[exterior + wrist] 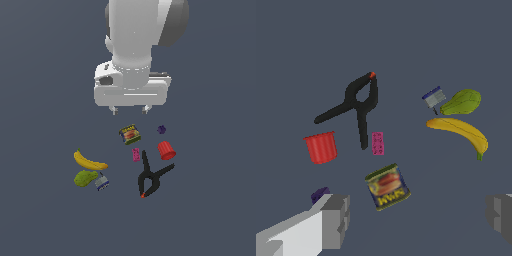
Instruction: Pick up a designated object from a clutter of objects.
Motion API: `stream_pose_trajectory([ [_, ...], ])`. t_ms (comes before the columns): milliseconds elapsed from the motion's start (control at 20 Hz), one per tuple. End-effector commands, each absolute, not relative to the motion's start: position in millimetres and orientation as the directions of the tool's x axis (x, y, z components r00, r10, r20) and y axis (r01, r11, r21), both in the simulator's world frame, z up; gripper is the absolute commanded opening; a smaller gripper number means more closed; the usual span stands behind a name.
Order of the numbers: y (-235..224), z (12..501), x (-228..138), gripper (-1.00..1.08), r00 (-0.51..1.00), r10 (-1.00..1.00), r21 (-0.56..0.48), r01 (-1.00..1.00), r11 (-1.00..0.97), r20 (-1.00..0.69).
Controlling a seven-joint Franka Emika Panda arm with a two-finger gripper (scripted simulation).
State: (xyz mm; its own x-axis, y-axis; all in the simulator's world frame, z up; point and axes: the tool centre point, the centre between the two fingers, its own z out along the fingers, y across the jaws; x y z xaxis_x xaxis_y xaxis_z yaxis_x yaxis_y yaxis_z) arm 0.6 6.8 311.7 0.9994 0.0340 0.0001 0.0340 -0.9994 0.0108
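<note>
Grey-blue flat surface (40, 220) fills the exterior view edge to edge, no walls or room features visible. White Panda arm hangs from the top, gripper (131, 109) well above the items, two fingertips apart with nothing between them: open, empty. Eight items, one of each. Green pear (85, 178) sits at the exterior view's left, just below the yellow banana (90, 161), nearly touching it. Small grey-blue padlock-like item (102, 182) is just beside the pear on its right. Meat can (129, 134) lies nearest the gripper, below it. Pink block (136, 154) is under the can, touching or almost touching the black clamp (150, 177) handle; can't tell which. Red cup (166, 150) lies on its side at the right, purple piece (161, 129) above it, apart.

Wrist view: same plain grey-blue surface. Two grey fingers (336, 220) at the frame edges, wide apart, nothing held. Same count: one pear (462, 102), one banana (460, 131) just beside it, one padlock-like item (433, 97) next to the pear's narrow end. Meat can (387, 186) sits between the fingers' lines, clamp (356, 106), pink block (377, 143), red cup (321, 147) beyond it. Purple piece (320, 194) is partly hidden behind one finger.
</note>
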Motion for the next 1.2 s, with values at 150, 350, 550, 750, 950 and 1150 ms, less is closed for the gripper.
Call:
stream_pose_trajectory([
  [150, 10, 309, 0, 1.0, 0.999, 0.04, 0.015, 0.04, -0.999, -0.007],
  [350, 21, 300, -5, 1.0, 0.997, 0.065, 0.031, 0.066, -0.997, -0.032],
  [550, 25, 298, -7, 1.0, 0.996, 0.08, 0.036, 0.082, -0.996, -0.039],
  [750, 23, 298, -5, 1.0, 0.997, 0.064, 0.033, 0.065, -0.997, -0.037],
  [950, 19, 293, 1, 1.0, 0.999, 0.021, 0.028, 0.022, -0.999, -0.036],
  [1150, 12, 286, 10, 1.0, 0.998, -0.05, 0.021, -0.049, -0.999, -0.034],
])
